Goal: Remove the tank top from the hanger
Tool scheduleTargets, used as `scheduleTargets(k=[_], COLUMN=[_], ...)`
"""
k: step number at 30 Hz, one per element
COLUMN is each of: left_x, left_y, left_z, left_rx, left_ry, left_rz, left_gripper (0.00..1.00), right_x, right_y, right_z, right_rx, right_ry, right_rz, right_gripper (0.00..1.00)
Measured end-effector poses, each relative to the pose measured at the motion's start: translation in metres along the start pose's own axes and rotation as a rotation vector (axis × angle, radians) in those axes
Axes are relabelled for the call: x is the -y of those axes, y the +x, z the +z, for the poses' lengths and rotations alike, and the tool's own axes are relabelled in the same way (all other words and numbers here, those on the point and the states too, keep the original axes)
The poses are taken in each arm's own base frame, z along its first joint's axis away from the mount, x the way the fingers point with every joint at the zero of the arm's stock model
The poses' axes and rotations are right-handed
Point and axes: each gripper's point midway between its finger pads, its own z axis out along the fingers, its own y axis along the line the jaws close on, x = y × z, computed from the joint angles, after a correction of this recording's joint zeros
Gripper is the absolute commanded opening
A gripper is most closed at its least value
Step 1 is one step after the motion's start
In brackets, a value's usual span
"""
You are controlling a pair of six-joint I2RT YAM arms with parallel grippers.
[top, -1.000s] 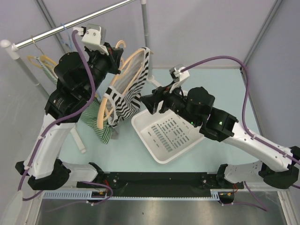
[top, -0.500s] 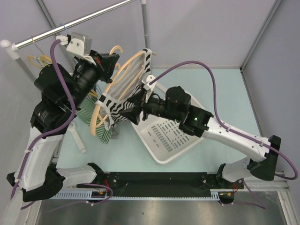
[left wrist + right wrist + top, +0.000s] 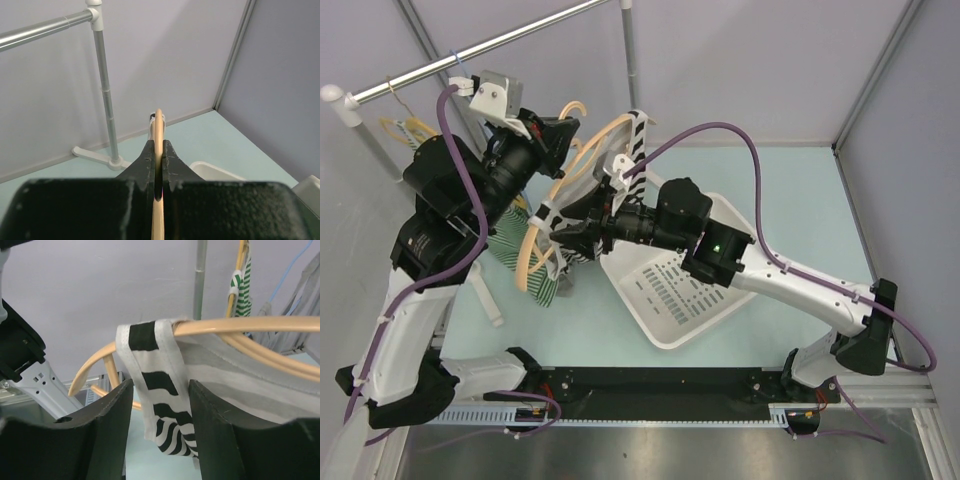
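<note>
My left gripper (image 3: pixel 158 167) pinches the hanger (image 3: pixel 158 127) to steady it. My right gripper (image 3: pixel 160 390), half open, sits around the tank top strap (image 3: pixel 150 347), ready to pull it off.

Lilac walls (image 3: pixel 740 60), pale teal tabletop (image 3: pixel 800 200), metal rail (image 3: pixel 520 36).

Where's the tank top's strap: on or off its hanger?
On: the strap loops over the hanger, between the jaws of the right gripper.

White slotted basket (image 3: pixel 665 295) on pale teal tabletop (image 3: pixel 790 200); metal garment rail (image 3: pixel 510 40) at upper left; green-striped garment (image 3: pixel 548 288) left of basket.
</note>
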Motion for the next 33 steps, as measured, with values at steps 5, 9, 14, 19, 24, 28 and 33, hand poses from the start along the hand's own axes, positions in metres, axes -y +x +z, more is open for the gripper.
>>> scheduleTargets(k=[5,9,14,19,24,28,33], left_x=[0.000,-0.001,-0.007,-0.013,-0.016,-0.022,-0.032], left_y=[0.000,0.000,0.003,0.015,0.030,0.032,0.017], left_z=[0.000,0.000,0.001,0.005,0.013,0.013,0.009], left_rx=[0.000,0.001,-0.004,-0.017,-0.022,0.001,0.076], left_ry=[0.000,-0.008,-0.038,-0.074,-0.092,-0.120,-0.178], left_rz=[-0.001,0.000,0.002,0.007,0.008,0.003,-0.018], left_gripper=[0.00,0.00,0.00,0.00,0.00,0.00,0.00], right_x=[0.001,0.001,-0.004,-0.014,-0.044,-0.067,-0.085], right_y=[-0.003,0.000,0.005,0.011,0.010,0.008,0.015], right_z=[0.009,0.010,0.012,0.008,0.004,-0.001,-0.004], right_rx=[0.010,0.002,-0.017,-0.051,-0.078,-0.087,-0.123], right_ry=[0.000,0.023,0.064,0.079,0.008,-0.072,-0.135], right_rz=[0.005,-0.001,-0.007,0.002,0.018,0.066,0.115], right_gripper=[0.23,0.00,0.00,0.00,0.00,0.00,0.00])
